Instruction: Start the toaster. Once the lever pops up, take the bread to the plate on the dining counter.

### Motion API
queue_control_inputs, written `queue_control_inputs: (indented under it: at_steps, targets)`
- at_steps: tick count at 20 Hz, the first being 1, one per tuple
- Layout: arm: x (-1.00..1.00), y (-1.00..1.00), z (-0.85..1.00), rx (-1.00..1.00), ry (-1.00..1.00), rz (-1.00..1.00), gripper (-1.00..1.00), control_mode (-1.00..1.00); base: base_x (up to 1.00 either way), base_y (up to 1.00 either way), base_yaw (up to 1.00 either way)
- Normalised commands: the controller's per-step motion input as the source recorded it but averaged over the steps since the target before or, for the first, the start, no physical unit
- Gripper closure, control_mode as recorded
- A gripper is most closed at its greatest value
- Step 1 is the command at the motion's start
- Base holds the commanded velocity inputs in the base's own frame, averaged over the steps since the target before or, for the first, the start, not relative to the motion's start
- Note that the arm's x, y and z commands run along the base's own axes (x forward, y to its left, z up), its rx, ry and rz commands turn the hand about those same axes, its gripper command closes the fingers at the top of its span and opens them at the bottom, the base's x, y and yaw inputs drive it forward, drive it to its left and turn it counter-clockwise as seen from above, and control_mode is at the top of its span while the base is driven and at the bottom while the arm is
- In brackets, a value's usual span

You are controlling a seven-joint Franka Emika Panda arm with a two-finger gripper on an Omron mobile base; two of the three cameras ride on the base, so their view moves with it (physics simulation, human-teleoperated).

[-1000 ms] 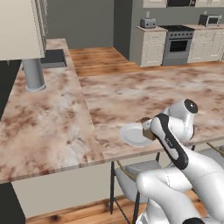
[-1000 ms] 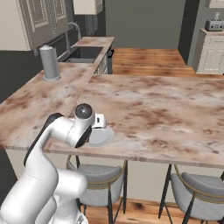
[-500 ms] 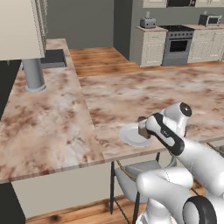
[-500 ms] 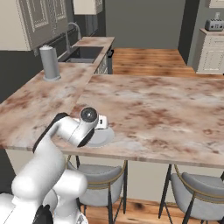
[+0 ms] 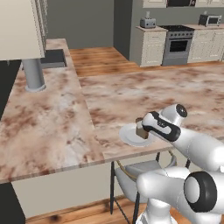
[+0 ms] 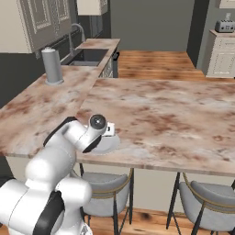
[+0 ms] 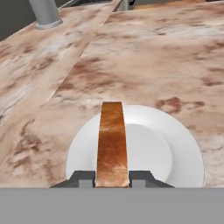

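Observation:
My gripper (image 7: 112, 179) is shut on the bread (image 7: 112, 142), a tan-brown slice held on edge. The slice hangs just above the white plate (image 7: 175, 148), over its left-of-centre part. The plate lies near the front edge of the marbled dining counter (image 7: 153, 57). From the left base view the gripper (image 5: 144, 127) holds the bread (image 5: 141, 129) over the plate (image 5: 129, 136). In the right base view the plate (image 6: 109, 144) peeks out behind my arm. The grey toaster (image 5: 148, 22) stands far off on a cream cabinet, also seen as the toaster (image 6: 225, 26).
A grey cylinder (image 5: 34, 74) stands on the side counter beside a sink (image 6: 89, 56). Stools (image 6: 202, 202) sit under the counter's front edge. A stove (image 5: 177, 41) and a toaster oven (image 5: 208, 19) line the far wall.
The arm has stretched forward and left, carrying the bread from beside the plate to over it. The gripper stays shut.

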Motion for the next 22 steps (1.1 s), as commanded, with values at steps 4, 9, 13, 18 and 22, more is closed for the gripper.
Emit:
queue_control_inputs:
  at_steps: [4,9,13,18,22]
  targets:
    - [0.01,0.0,-0.26,0.0,0.0,0.0,1.0,-1.0,0.0,0.0,0.0]
    - [0.08,0.0,-0.09,0.0,0.0,0.0,1.0,-1.0,0.0,0.0,0.0]
    - [0.21,0.0,0.0,0.0,-0.01,0.0,1.0,-1.0,0.0,0.0,0.0]
    - [0.31,0.0,0.0,0.0,0.0,0.0,1.0,-1.0,0.0,0.0,0.0]
    - [0.21,0.0,-0.01,0.0,-0.01,0.0,1.0,-1.0,0.0,0.0,0.0]
